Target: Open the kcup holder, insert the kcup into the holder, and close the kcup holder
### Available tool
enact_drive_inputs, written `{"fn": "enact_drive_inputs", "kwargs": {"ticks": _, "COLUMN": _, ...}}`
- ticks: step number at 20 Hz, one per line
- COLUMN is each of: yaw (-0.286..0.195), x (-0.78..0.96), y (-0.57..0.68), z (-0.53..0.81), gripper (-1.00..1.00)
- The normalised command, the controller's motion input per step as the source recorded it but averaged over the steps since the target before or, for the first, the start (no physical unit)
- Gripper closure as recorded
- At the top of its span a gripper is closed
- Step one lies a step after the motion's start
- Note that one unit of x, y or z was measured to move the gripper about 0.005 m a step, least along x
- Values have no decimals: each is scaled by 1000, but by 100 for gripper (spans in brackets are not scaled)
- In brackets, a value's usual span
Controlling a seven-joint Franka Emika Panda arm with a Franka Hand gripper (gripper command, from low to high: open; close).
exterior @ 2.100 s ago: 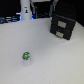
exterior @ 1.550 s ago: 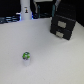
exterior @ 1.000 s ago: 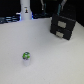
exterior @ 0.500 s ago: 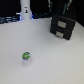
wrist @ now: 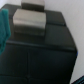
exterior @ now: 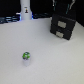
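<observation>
The kcup holder is a black boxy block with grey front panels, standing on the white table at the exterior view's upper right. It fills the wrist view, where a grey panel shows close up. The kcup, a tiny white pod with a green top, stands alone on the table toward the exterior view's lower left, far from the holder. My gripper is a dark blurred shape just above the holder's top. Its fingers cannot be made out, and nothing shows in it.
A white bottle-shaped post stands at the back on the exterior view's left, with dark equipment behind it. The white table spreads between the pod and the holder. A teal patch shows at the wrist view's edge.
The arm has shifted slightly over the black holder. The kcup and the holder have not moved.
</observation>
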Motion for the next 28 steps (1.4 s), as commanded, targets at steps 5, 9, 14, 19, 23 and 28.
{"fn": "enact_drive_inputs", "kwargs": {"ticks": 5, "yaw": -145, "x": -156, "y": 440, "z": -388, "gripper": -100}}
{"fn": "enact_drive_inputs", "kwargs": {"ticks": 9, "yaw": -93, "x": -27, "y": 263, "z": -367, "gripper": -100}}
{"fn": "enact_drive_inputs", "kwargs": {"ticks": 14, "yaw": -55, "x": -36, "y": 156, "z": -310, "gripper": -100}}
{"fn": "enact_drive_inputs", "kwargs": {"ticks": 19, "yaw": -23, "x": -217, "y": 119, "z": -385, "gripper": -100}}
{"fn": "enact_drive_inputs", "kwargs": {"ticks": 23, "yaw": -20, "x": -323, "y": 35, "z": -470, "gripper": -100}}
{"fn": "enact_drive_inputs", "kwargs": {"ticks": 28, "yaw": -26, "x": -297, "y": 14, "z": -468, "gripper": -100}}
